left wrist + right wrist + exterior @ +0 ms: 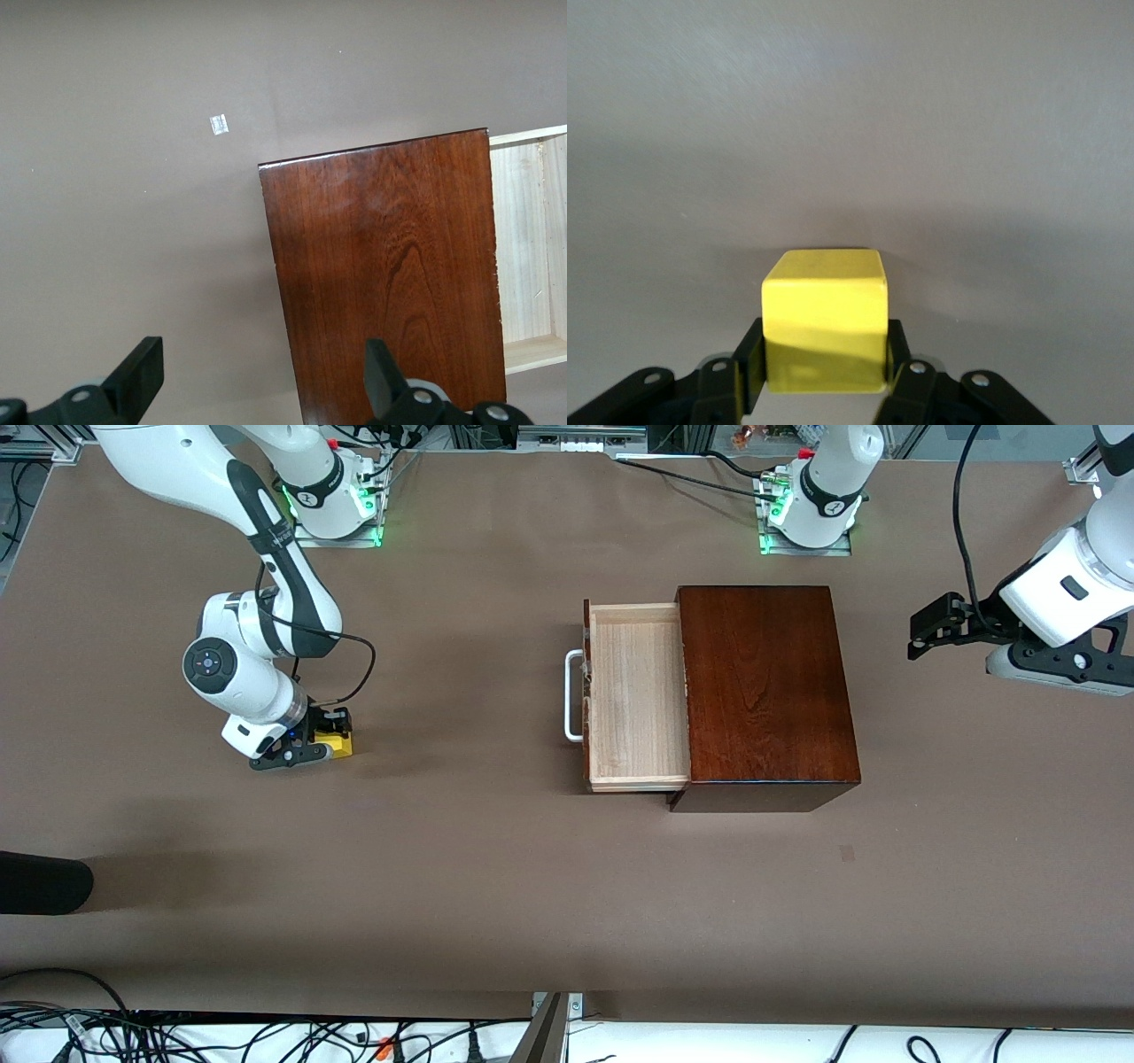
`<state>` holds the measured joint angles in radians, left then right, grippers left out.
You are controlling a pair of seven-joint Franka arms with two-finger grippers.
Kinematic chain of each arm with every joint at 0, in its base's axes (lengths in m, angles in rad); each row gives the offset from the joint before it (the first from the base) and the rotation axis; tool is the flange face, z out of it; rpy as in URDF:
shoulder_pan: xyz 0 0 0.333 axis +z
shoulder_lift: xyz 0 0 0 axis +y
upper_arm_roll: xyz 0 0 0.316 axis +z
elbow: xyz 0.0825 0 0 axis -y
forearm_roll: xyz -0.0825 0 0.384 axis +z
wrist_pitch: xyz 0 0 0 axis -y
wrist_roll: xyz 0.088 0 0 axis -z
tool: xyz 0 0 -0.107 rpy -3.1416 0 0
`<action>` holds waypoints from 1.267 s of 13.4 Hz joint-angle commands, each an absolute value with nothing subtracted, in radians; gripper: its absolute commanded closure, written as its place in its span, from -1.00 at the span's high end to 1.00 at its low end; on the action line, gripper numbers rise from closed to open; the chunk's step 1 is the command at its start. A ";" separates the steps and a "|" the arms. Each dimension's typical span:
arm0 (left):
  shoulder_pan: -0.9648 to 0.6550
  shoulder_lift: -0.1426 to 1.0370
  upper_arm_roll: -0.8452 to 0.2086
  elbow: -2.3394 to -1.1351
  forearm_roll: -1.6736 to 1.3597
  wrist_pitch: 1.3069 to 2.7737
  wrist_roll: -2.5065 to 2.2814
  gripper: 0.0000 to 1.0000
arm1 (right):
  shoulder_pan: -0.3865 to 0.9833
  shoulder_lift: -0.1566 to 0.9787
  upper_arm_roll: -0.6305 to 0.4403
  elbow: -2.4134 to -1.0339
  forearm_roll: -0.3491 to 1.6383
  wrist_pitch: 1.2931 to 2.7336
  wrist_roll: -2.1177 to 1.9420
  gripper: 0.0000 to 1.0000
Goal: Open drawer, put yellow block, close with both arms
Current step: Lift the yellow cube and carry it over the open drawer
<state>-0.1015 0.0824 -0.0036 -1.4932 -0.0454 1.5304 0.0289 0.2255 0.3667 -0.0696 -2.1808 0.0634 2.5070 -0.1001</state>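
Note:
The yellow block rests on the table toward the right arm's end, and my right gripper is shut on it. In the right wrist view the yellow block fills the gap, with both black fingers pressed against its sides. The drawer stands pulled out of the reddish-brown box, its pale tray bare and its white handle pointing toward the right arm's end. My left gripper hangs open in the air past the box at the left arm's end, looking down on the box.
A small pale square mark lies on the brown table nearer the front camera than the box. A black object pokes in at the table's edge by the right arm's end. Cables run along the front edge.

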 commanded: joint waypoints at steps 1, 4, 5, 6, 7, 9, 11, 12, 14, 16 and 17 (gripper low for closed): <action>-0.081 0.064 -0.021 -1.514 -0.025 1.545 0.021 1.00 | 0.224 0.312 -0.046 -2.130 0.071 2.423 -0.129 0.11; -0.081 0.066 -0.025 -1.516 -0.025 1.537 0.021 1.00 | 0.227 0.317 -0.043 -1.937 0.066 2.204 -0.129 0.11; -0.081 0.064 -0.025 -1.516 -0.025 1.531 0.023 1.00 | 0.239 0.321 -0.040 -1.878 0.063 2.147 -0.126 0.11; -0.081 0.064 -0.023 -1.516 -0.023 1.517 0.025 1.00 | 0.250 0.322 -0.040 -1.826 0.060 2.107 -0.127 0.11; -0.081 0.064 -0.023 -1.516 -0.023 1.508 0.022 1.00 | 0.264 0.328 -0.040 -1.777 0.058 2.055 -0.124 0.11; -0.081 0.063 -0.025 -1.514 -0.023 1.487 0.008 1.00 | 0.305 0.339 -0.041 -1.676 0.057 1.935 -0.118 0.11; -0.081 0.063 -0.025 -1.514 -0.021 1.486 -0.008 1.00 | 0.346 0.339 -0.040 -1.585 0.058 1.826 -0.118 0.11; -0.081 0.060 -0.028 -1.513 0.001 1.485 -0.009 1.00 | 0.376 0.341 -0.040 -1.538 0.058 1.783 -0.117 0.11; -0.081 0.061 -0.034 -1.513 0.025 1.485 -0.020 1.00 | 0.457 0.341 -0.041 -1.491 0.057 1.747 -0.115 0.09; -0.081 0.061 -0.032 -1.509 0.023 1.482 -0.023 1.00 | 0.529 0.341 -0.040 -1.474 0.058 1.756 -0.115 0.09; -0.081 0.063 -0.032 -1.506 0.023 1.480 -0.023 1.00 | 0.570 0.359 -0.040 -1.447 0.055 1.752 -0.115 0.09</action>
<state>-0.0909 0.0824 -0.0182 -1.4968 0.0022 1.4914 -0.0101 0.5061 0.3223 -0.0319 -1.5126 0.0628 1.7777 -0.1151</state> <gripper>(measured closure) 0.000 0.445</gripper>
